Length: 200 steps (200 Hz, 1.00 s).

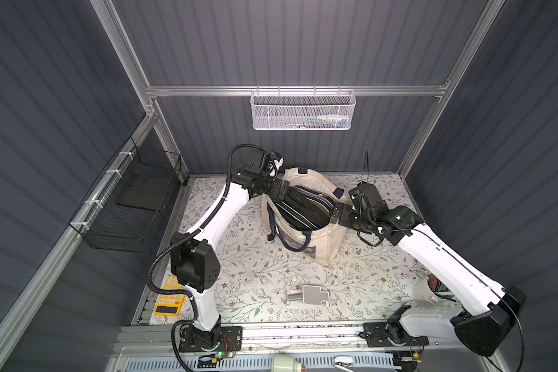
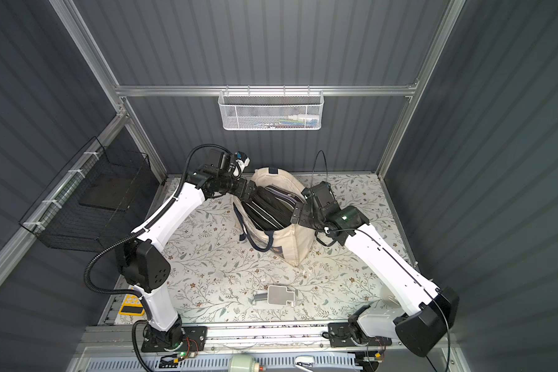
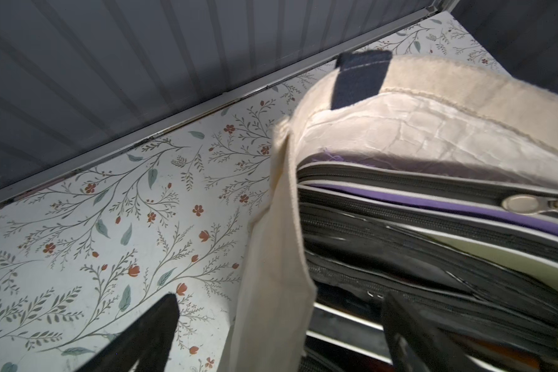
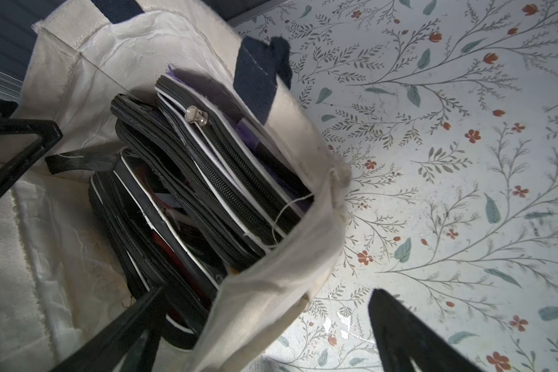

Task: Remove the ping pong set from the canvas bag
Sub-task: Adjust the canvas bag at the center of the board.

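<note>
Right wrist view: canvas bag (image 4: 329, 199) rim was straddled by left tool (image 1: 280, 190) and right tool (image 4: 268, 293), both spread; rim was to be gripped next.

White-shelled left arm (image 1: 213, 212) and right arm (image 1: 448, 261), black joints, black left gripper (image 1: 283, 189) and right gripper (image 1: 338, 213); ribbed black conduit (image 1: 150, 273) along the left.
</note>
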Available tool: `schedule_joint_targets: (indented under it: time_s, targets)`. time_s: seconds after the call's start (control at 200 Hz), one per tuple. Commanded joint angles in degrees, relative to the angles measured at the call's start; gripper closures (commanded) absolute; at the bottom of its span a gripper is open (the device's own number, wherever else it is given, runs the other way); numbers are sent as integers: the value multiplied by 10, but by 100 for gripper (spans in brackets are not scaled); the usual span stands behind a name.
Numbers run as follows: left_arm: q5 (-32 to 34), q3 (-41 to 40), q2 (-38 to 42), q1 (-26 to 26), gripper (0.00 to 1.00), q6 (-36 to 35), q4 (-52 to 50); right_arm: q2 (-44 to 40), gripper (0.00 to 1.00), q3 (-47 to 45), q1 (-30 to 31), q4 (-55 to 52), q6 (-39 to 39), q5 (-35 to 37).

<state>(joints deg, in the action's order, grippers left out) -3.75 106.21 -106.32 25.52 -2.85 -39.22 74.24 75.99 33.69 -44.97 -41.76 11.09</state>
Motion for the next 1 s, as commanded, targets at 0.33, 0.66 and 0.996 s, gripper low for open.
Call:
schedule_joint_targets:
  time_s: [0.33, 0.66, 0.996]
  targets:
    - [53, -39, -5, -2, 100, 1, 26, 37, 1, -12, 3, 17, -21, -10]
    - [124, -87, 32, -47, 100, 57, 45, 43, 89, -1, 3, 6, -14, -17]
    - [184, -123, 99, -146, 100, 100, 61, 131, 100, 81, 4, 42, 30, -50]
